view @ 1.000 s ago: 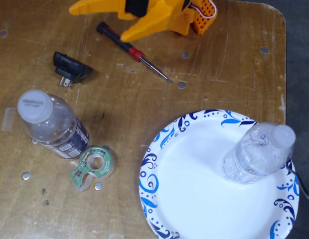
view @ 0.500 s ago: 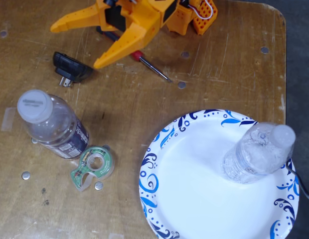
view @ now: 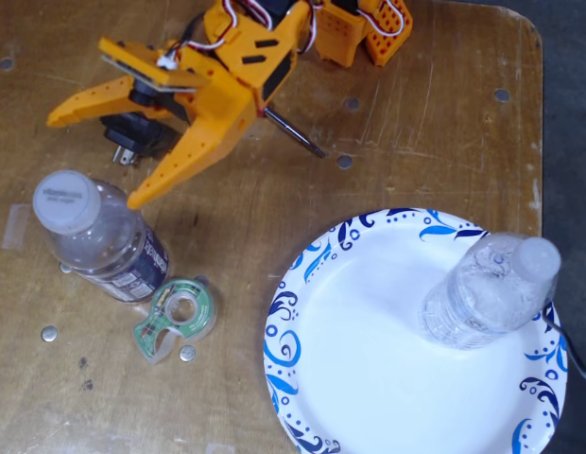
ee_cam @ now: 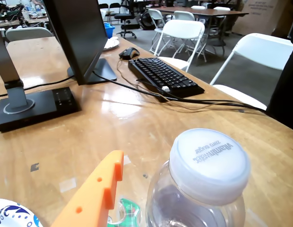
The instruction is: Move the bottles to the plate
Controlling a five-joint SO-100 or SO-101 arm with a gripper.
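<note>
Fixed view: orange gripper [view: 90, 161] hung over the table [view: 416, 123] w/ fingers spread wide apart, nothing between them; tips pointed left and down-left, just above the wide bottle [view: 99, 236], not touching it; a black plug [view: 128, 142] lay under the fingers. Wide bottle stood on the table left of the plate [view: 369, 369], off it, whitish cap on, dark label facing down-right; green tape dispenser [view: 177, 317] lay just beside its base, between bottle and plate. Slim bottle [view: 487, 288] stood upright on the plate's right side, inside the blue-patterned rim; label too blurred to read.

Wrist view: one orange finger [ee_cam: 97, 194] came in from the bottom edge; wide bottle [ee_cam: 203, 184] close beside it to the right, cap text upside down; bit of dispenser [ee_cam: 125, 210] between them; plate rim [ee_cam: 12, 213] at bottom-left corner. Farther back on the table: monitor stand [ee_cam: 35, 106], keyboard [ee_cam: 163, 75], mouse [ee_cam: 128, 53], cables; white chairs [ee_cam: 182, 30] behind.
</note>
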